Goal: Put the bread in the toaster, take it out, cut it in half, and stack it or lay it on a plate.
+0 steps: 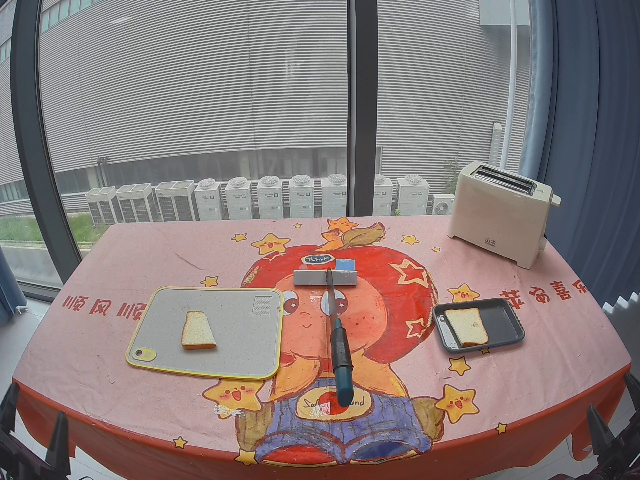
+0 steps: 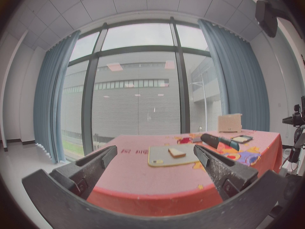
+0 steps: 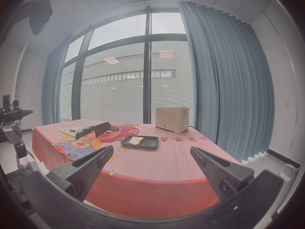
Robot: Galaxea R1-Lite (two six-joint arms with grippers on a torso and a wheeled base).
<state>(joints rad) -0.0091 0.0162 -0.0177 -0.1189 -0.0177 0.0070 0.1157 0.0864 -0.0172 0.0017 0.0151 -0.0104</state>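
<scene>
One half slice of bread [image 1: 198, 331] [image 2: 176, 153] lies on the grey cutting board [image 1: 240, 348] [image 2: 159, 153] at the table's left. Another half slice [image 1: 467, 327] [image 3: 136, 140] lies in the dark tray [image 1: 503, 321] [image 3: 149, 142] at the right. The cream toaster [image 1: 501, 211] [image 3: 172, 119] [image 2: 229, 122] stands at the back right with empty slots. A knife with a teal handle [image 1: 342, 361] [image 2: 219, 141] [image 3: 92, 130] rests in the middle, its blade on a grey stand [image 1: 325, 277]. My left gripper [image 2: 154, 163] is open, low off the table's near left corner. My right gripper [image 3: 151, 163] is open, off the near right corner.
The table [image 1: 167, 255] wears a pink cartoon cloth and backs onto a large window. A blue curtain [image 1: 593, 101] hangs right of the toaster. Bare cloth lies between the board, knife and tray.
</scene>
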